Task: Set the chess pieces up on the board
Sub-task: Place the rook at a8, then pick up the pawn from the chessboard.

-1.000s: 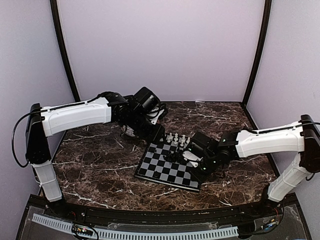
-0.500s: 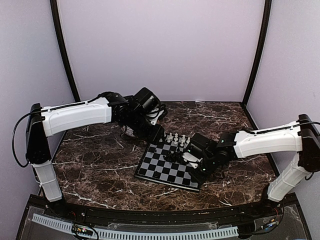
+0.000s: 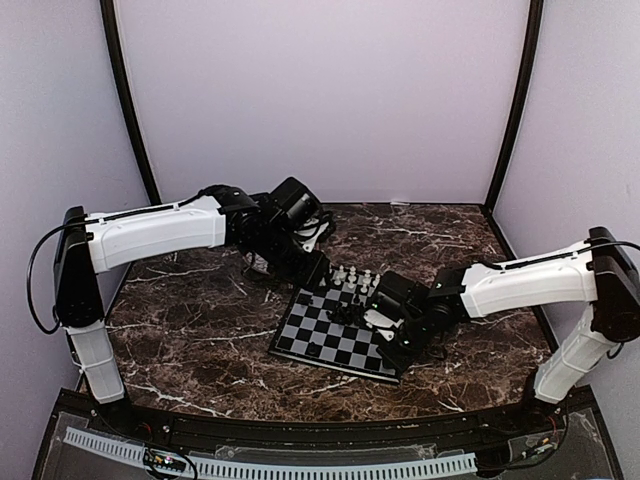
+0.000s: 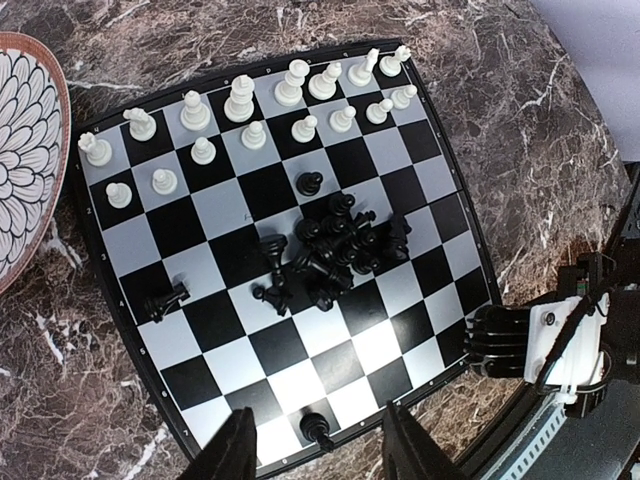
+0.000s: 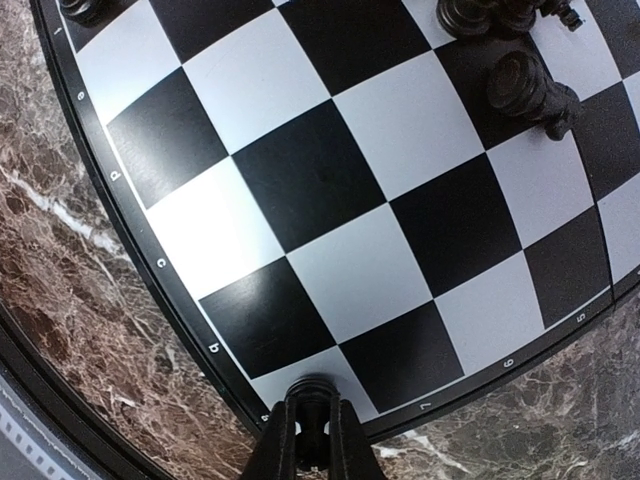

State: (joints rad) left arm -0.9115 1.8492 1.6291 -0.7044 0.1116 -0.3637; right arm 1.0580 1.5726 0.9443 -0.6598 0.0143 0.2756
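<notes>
The board (image 3: 322, 340) lies tilted on the marble table. In the left wrist view white pieces (image 4: 250, 110) stand in two rows along its far side. A heap of black pieces (image 4: 335, 245) lies in the middle of the board (image 4: 230, 300). One black piece (image 4: 318, 428) stands on a near edge square between the part-open fingers of my left gripper (image 4: 320, 455), which hovers above it. My right gripper (image 5: 312, 440) is shut on a black piece (image 5: 313, 392) at a pale corner square of the board (image 5: 330, 180). It also shows in the top view (image 3: 385, 337).
A round patterned plate with a brown rim (image 4: 25, 150) lies just beyond the board's left side. One black piece (image 4: 165, 298) lies toppled near the board's left edge. The right arm's wrist (image 4: 530, 340) hangs over the board's right corner. Purple walls close in the table.
My right gripper has crept a little left toward the board's corner with the black piece in it. The left arm has hardly moved.
</notes>
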